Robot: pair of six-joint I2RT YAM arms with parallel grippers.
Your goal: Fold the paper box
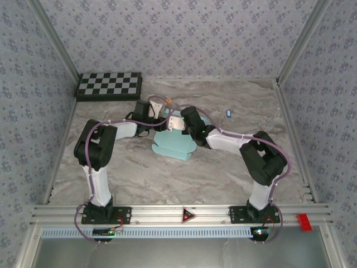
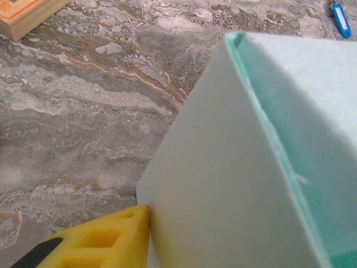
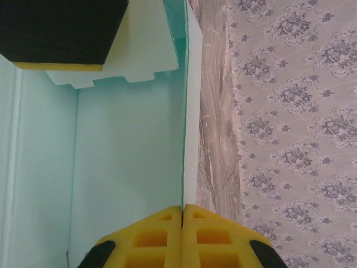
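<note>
Both arms, left arm (image 1: 99, 184) and right arm (image 1: 228, 139), wear white links and chunky black joints, with purple cables looping down to black base plates on the silver rail (image 1: 167, 212). Right claw (image 3: 182, 211): yellow cut-out fingers (image 3: 148, 240), black trim at the corners.

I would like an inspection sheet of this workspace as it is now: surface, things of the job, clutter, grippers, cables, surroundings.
Surface: marbled grey-brown table; no spills seen.
Job's things: paper box, pale aqua, partly folded with walls raised, at the centre between the arms.
Clutter: checkerboard at the far left; blue tag; wooden block; red block on the front rail.
Grippers: right gripper, jaws shut on a box wall; left gripper, one finger against the box's outside, grip cannot be told.
Cables: purple cables along both arms; no snag seen.
Surroundings: patterned wallpaper walls on three sides.
</note>
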